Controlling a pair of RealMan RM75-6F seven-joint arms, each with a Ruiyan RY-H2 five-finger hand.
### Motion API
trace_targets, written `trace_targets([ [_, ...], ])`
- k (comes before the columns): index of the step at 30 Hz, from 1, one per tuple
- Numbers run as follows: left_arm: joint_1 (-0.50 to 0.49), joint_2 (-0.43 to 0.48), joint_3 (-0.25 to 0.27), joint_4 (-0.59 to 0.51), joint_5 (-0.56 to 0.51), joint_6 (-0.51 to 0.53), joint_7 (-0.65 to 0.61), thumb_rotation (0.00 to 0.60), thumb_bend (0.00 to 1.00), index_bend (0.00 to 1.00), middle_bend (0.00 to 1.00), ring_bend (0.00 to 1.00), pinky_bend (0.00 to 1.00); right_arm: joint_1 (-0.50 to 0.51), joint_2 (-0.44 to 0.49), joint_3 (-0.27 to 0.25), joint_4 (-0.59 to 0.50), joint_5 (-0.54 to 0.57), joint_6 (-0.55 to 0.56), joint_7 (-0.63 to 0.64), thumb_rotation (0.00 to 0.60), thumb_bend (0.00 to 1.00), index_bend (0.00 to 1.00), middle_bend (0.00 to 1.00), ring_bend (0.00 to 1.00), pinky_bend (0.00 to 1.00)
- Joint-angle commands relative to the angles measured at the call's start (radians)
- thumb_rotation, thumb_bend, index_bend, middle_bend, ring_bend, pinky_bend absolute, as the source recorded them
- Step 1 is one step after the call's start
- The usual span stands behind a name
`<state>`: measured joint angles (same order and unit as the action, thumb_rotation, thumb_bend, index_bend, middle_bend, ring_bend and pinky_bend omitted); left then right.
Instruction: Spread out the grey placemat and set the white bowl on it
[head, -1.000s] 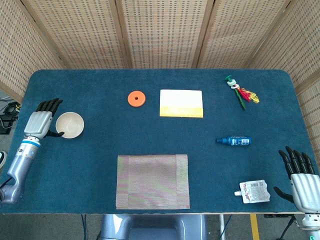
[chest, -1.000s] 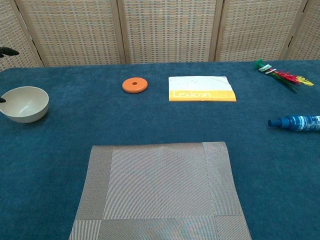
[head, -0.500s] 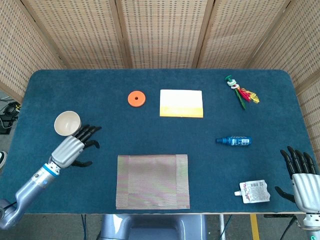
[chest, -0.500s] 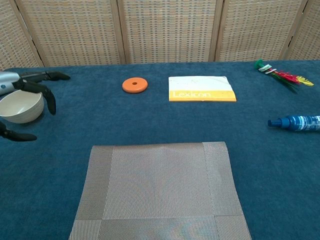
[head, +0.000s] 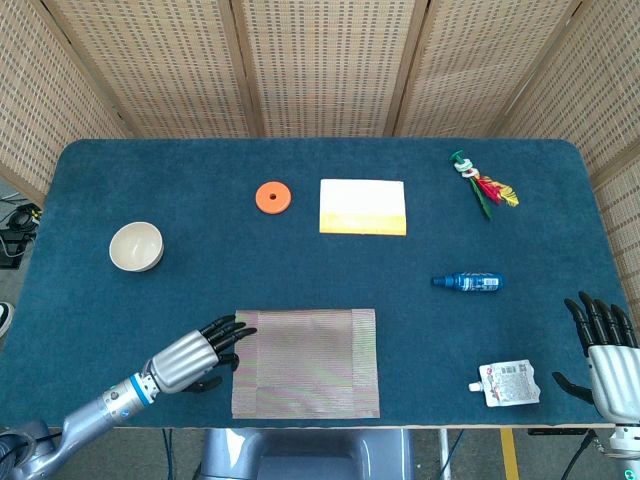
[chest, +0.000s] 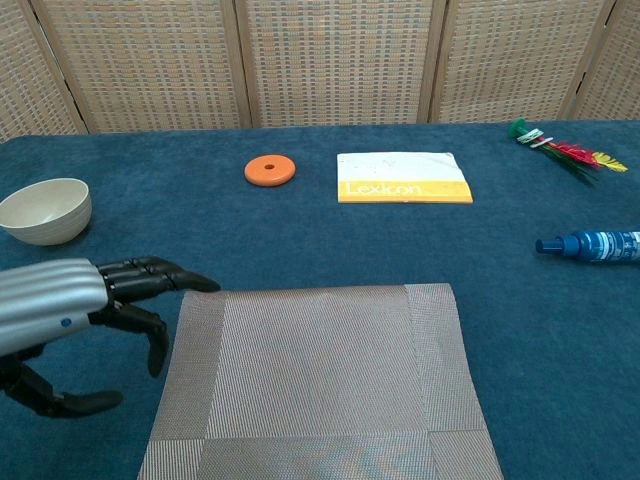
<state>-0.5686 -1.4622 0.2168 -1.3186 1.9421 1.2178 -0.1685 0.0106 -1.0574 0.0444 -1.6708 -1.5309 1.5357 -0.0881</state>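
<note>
grey placemat (head: 306, 363) lies at the near-centre edge of the table (head: 150, 160), folded. Woven grey with a slight pink-green sheen; a fold line runs across near its front edge, with seam lines down each side. Looks like a flap is doubled under or over, hard to tell which from these views.

white bowl (head: 136, 246) sits upright and empty, well apart from the mat, far-left side of the table. Nothing touching it.

left hand (head: 196, 357) is at the mat's left edge, fingers spread and slightly curled, holding nothing. Fingertips (chest: 196, 284) are just over or at the far-left corner; contact is unclear. Thumb hangs below, apart from the rest.

right hand (head: 606, 359) is at the table's near-right corner, fingers extended and apart, empty, near a white pouch (head: 508, 383).

Step in hand, as I read it: the unfold. Bowl placement not started.

Next move needs the left hand to pinch the mat's left edge or corner layer and peel it open flat. Thin woven sheet on a fuzzy cloth, so getting a finger under one layer only is the tricky part. It may drag the whole mat instead.

Clutter further out: orange disc (head: 272, 196), white-and-yellow booklet (head: 362, 207), blue bottle (head: 468, 282), feathered toy (head: 483, 184). None in the way.
</note>
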Motion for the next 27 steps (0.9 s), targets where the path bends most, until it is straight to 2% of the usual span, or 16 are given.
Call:
trace_targets([
  [1, -0.002, -0.03, 0.018, 0.009, 0.014, -0.022, 0.026, 0.6, 0.37, 0.42, 0.0, 0.0, 0.0, 0.0, 0.002, 0.0, 0.0, 0.0, -0.001, 0.003, 0.6, 0.0, 0.01, 0.0, 0.0, 0.0],
  [9, 0.0, -0.079, 0.053, 0.037, 0.035, -0.036, 0.051, 0.6, 0.37, 0.4, 0.0, 0.0, 0.0, -0.001, 0.008, 0.002, 0.0, 0.002, 0.001, 0.021, 0.6, 0.0, 0.0, 0.0, 0.0, 0.0],
  [27, 0.04, -0.105, 0.097, 0.108, 0.038, 0.01, 0.062, 0.6, 0.37, 0.4, 0.0, 0.0, 0.0, 0.0, 0.01, 0.004, 0.001, 0.006, -0.001, 0.024, 0.6, 0.0, 0.0, 0.0, 0.0, 0.0],
])
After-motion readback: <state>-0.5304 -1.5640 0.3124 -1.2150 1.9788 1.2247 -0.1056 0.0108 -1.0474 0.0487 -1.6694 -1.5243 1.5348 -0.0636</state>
